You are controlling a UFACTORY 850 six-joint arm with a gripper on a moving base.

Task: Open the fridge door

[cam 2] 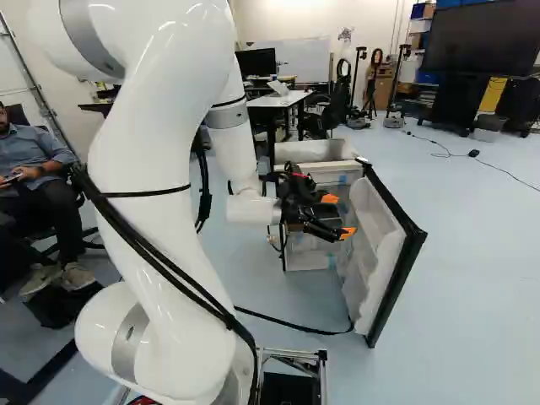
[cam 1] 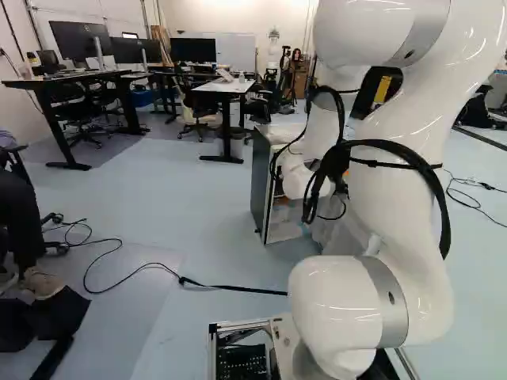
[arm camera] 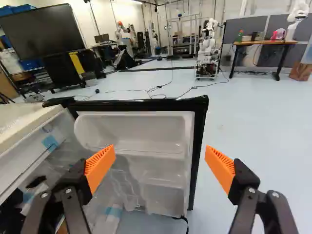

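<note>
Claw (cam 2: 339,216): one, black, orange pads (arm camera: 220,168) spread wide apart, gripping nothing. Fridge door (arm camera: 146,130): one, swung open, black-edged, upright ahead of the claw, its white shelved inside facing the claw; contact with the pads cannot be told. Fridge body (cam 1: 260,186): one, on the floor, beside the door, ahead of the claw and to one side.

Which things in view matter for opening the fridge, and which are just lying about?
Job:
- fridge
- fridge door, already standing open
- gripper, open, facing the door's inner side

Just about:
- big screen
- white desk
- office chair
- another robot, far back
</note>
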